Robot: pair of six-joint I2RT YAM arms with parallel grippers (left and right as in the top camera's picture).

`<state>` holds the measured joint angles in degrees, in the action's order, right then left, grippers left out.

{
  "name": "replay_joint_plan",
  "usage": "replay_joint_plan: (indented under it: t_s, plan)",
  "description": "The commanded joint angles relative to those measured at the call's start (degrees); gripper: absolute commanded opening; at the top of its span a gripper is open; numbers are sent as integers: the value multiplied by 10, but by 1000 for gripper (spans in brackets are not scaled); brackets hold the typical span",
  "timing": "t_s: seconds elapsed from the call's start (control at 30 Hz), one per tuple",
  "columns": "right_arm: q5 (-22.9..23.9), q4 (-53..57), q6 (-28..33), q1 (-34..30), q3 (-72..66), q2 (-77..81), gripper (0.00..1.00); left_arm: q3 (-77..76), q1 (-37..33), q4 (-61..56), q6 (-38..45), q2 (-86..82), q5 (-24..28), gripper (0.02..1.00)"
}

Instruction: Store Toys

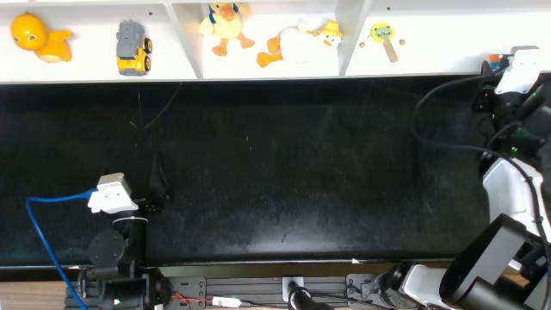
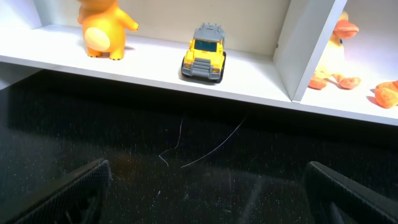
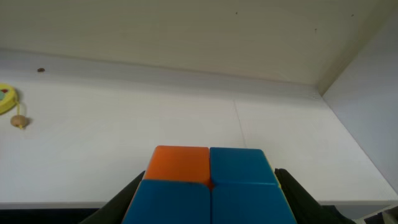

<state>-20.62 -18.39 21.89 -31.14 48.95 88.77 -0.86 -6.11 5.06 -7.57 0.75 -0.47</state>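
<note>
Top view: the right gripper (image 1: 510, 67) is hovering at two o'clock by the shelf (image 1: 448, 47); left wrist view: the left gripper (image 2: 208, 180) is standing wide open and empty; right wrist view: the block (image 3: 208, 180), clamped in the right gripper, is hanging over the shelf floor, so the placing step is probably needing a lowering, then a release.

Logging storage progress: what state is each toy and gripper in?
Orange plastic duck: upright, left compartment.
Yellow toy truck: on its wheels, left compartment.
Yellow plush duck: sitting, middle compartment.
White plush duck: lying down, middle compartment.
Yellow round rattle: lying flat, right compartment.
Blue and orange block: held at right compartment.
Right gripper: shut on the block.
Left gripper: open, empty.
</note>
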Motion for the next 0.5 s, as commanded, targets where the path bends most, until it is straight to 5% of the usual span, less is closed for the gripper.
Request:
replay_joint_plan:
  t_s: [0.03,0.23,0.5]
  plan:
    - [-21,-57,-66,-4,-23,-14,45,4,1,-3,-2,-6,0,998]
    - [-64,-93,-158,-11,-25,2,49,4,1,-3,-2,-6,0,998]
    - [-84,-148,-157,-11,-25,53,47,4,1,-3,-2,-6,0,998]
